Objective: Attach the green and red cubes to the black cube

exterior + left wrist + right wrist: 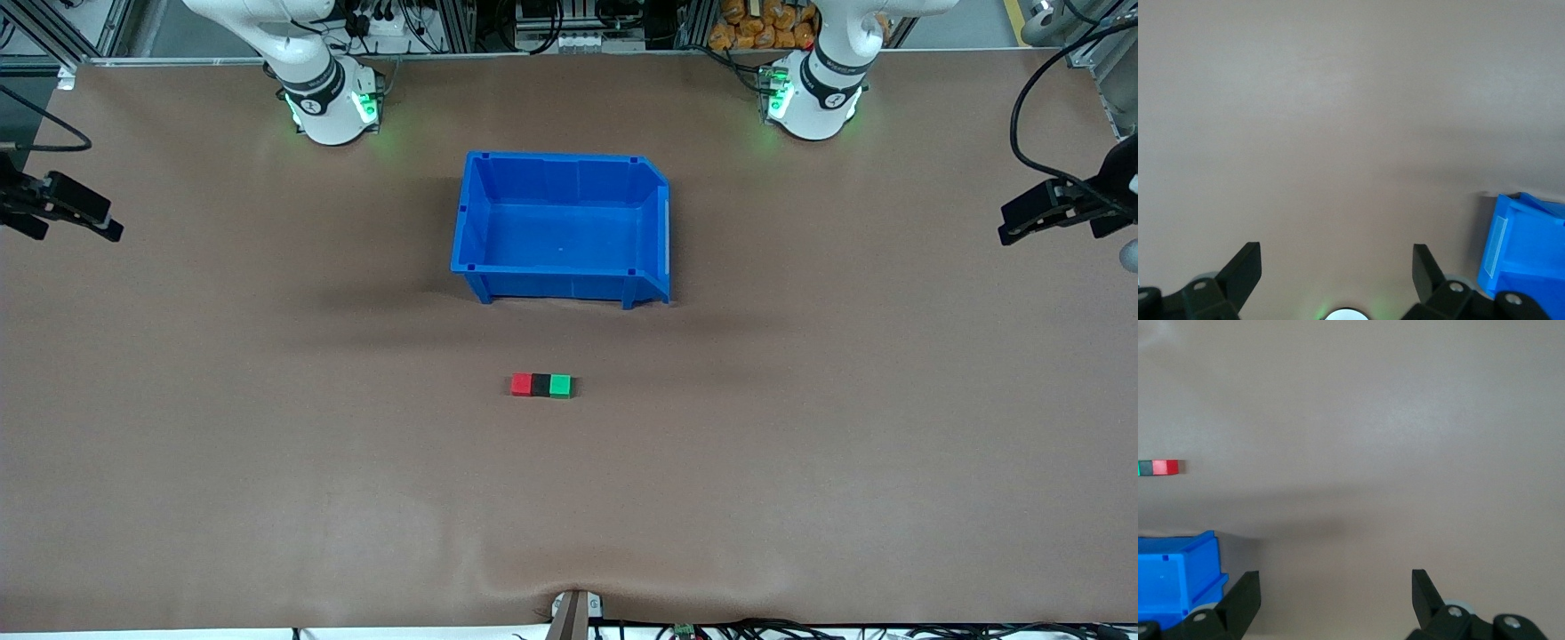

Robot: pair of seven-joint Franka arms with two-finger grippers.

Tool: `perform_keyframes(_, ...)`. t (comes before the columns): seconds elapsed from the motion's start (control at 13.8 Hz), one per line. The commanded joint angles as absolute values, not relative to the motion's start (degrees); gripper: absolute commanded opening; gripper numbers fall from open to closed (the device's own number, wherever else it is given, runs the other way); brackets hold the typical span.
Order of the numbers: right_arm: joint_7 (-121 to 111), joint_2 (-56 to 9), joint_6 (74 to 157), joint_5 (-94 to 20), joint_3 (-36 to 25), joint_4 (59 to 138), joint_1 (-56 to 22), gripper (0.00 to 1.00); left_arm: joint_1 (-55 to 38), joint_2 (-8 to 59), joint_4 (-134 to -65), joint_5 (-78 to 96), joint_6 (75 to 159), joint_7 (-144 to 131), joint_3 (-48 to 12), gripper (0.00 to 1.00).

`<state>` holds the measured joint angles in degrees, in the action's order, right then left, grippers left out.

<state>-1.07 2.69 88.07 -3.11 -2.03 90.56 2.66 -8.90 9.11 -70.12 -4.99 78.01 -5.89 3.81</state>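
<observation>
The red cube point(521, 384), the black cube point(540, 384) and the green cube point(560, 385) lie in one touching row on the brown table, black in the middle, nearer the front camera than the blue bin. The red cube point(1166, 467) and the black cube point(1146, 467) also show at the edge of the right wrist view. My right gripper point(1335, 583) is open and empty over bare table toward the right arm's end. My left gripper point(1337, 257) is open and empty over bare table toward the left arm's end. Both are far from the cubes.
An empty blue plastic bin point(560, 289) stands mid-table between the cubes and the arm bases. It also shows in the left wrist view point(1525, 253) and the right wrist view point(1178, 577). Brown mat covers the whole table.
</observation>
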Motion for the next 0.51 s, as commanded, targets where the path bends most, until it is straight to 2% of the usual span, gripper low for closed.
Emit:
perform_keyframes(0.0, -0.5, 3.3, 85.3, -3.3, -2.5, 89.6, 1.7, 1.0, -8.9, 6.2, -73.3, -3.9, 79.4, -5.4, 3.4, 1.0)
perform_keyframes(0.43, -0.4, 3.4, 81.1, -3.3, -2.6, 89.4, 1.8, 1.0, -8.4, 0.2, -82.5, -3.1, 82.6, -5.4, 3.5, 1.0)
